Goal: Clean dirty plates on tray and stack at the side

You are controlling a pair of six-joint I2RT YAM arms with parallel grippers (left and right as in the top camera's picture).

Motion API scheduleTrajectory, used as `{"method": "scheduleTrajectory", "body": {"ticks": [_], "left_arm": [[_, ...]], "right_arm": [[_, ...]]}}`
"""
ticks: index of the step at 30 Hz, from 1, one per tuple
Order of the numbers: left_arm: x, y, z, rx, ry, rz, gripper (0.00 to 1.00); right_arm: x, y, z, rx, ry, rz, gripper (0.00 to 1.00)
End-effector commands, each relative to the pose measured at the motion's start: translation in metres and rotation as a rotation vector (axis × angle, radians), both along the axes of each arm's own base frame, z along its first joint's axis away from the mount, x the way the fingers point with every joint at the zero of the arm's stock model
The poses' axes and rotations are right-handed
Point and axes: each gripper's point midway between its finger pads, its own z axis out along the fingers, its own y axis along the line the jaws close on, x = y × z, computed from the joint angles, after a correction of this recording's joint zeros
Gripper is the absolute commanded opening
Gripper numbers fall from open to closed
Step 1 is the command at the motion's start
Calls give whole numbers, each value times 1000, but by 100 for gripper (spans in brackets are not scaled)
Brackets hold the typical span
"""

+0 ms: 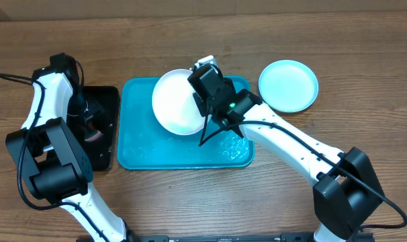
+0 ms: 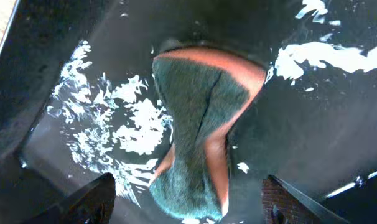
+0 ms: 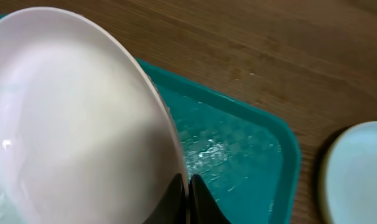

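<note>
White plate (image 3: 70,118) — judged light, stiff, wet-slick — is held tilted over the tray (image 3: 251,155) by the right gripper (image 3: 190,199), clamped on its rim, the soundest hold; left gripper (image 2: 191,196) is parted above the sponge (image 2: 201,106).

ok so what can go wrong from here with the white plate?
1. The right gripper pinches only the rim of the white plate, which hangs tilted over the turquoise tray; the tray looks wet, so the plate may slip and drop.
2. On the way to the cyan plate on the table, its lower edge could clip the tray's rim.
3. It could land off-centre on the cyan plate and slide off.
</note>
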Motion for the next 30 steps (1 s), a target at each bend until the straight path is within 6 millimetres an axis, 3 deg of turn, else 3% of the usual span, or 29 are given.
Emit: {"method": "scheduleTrajectory", "body": {"ticks": [1,4,7,8,10,14,22,27,30], "left_arm": [[15,4,27,8,-63,-24,77],[24,4,56,17,-130,-25,88],[34,0,83,4,-217,-27,92],[36,-1,89,4,-238,-29,98],[37,-2,98,4,-269,-31,100],[37,-2,99,6,-271,-33,100],[38,-3,98,5,-270,-35,100],[38,-3,98,4,-270,-35,100],[38,-3,98,4,-270,-35,100]], "right_arm": [[6,-11,21,-126,-109,4,4],[9,-13,33,-225,-181,17,4],[11,-16,54,-380,-280,33,4],[11,-16,63,-455,-317,48,4],[10,-16,78,-581,-380,67,4],[3,-8,108,-771,-491,75,4],[-10,0,162,-981,-615,6,4],[-10,4,174,-957,-651,-21,4],[-7,1,171,-811,-676,-108,4]]}}
